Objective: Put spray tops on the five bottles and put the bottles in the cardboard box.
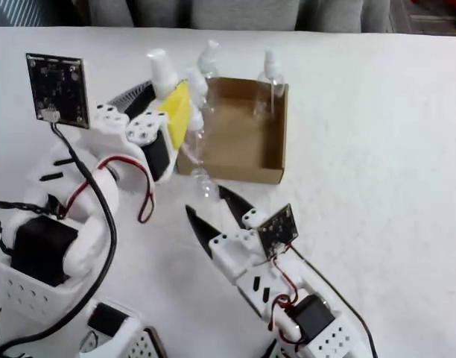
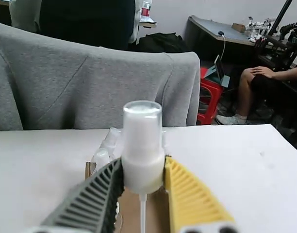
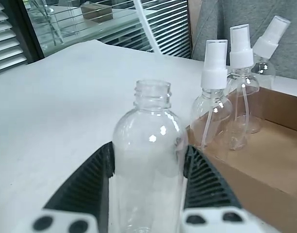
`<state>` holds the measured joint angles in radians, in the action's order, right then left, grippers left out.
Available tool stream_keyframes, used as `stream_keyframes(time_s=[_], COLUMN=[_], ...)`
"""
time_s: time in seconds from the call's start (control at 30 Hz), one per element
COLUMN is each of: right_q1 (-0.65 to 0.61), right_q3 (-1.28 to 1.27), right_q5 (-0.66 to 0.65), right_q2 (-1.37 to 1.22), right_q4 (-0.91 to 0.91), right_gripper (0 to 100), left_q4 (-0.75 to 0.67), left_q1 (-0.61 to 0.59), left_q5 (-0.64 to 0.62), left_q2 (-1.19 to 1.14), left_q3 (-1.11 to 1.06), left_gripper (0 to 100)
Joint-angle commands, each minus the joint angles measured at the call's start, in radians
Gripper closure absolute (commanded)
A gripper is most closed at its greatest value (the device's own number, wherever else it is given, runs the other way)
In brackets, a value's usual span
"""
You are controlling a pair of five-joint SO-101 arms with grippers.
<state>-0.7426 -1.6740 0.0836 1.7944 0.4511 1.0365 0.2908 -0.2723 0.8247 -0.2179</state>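
Observation:
My left gripper, with one grey and one yellow finger, is shut on a white spray top. It holds the top upright, dip tube hanging down, to the left of the cardboard box. Several clear bottles with spray tops stand inside the box along its far and left sides. An uncapped clear bottle stands on the table just in front of the box. My right gripper is shut on it, its black fingers pressing both sides.
The white table has free room to the right of the box. A grey upholstered seat back runs along the table's far edge. The left arm's body and cables fill the near left.

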Motion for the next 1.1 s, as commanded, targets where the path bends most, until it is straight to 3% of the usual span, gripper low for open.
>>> stream_keyframes(time_s=[0.0,0.37,0.8,1.07], right_q1=[-0.005,-0.005,-0.005,-0.005], right_q3=[-0.015,-0.015,-0.015,-0.015], right_q5=[0.002,0.002,0.002,0.002], right_q2=[0.008,0.008,0.008,0.008], right_q4=[-0.027,-0.027,-0.027,-0.027], right_gripper=[98.3,98.3,98.3,98.3], left_q4=[0.034,0.123,0.0,-0.002], left_q1=[-0.005,-0.005,-0.002,0.131], left_q5=[-0.009,-0.014,-0.015,-0.009], left_q2=[0.021,0.021,0.021,0.021], left_q3=[0.046,0.032,-0.17,-0.242], left_gripper=[98,98,98,98])
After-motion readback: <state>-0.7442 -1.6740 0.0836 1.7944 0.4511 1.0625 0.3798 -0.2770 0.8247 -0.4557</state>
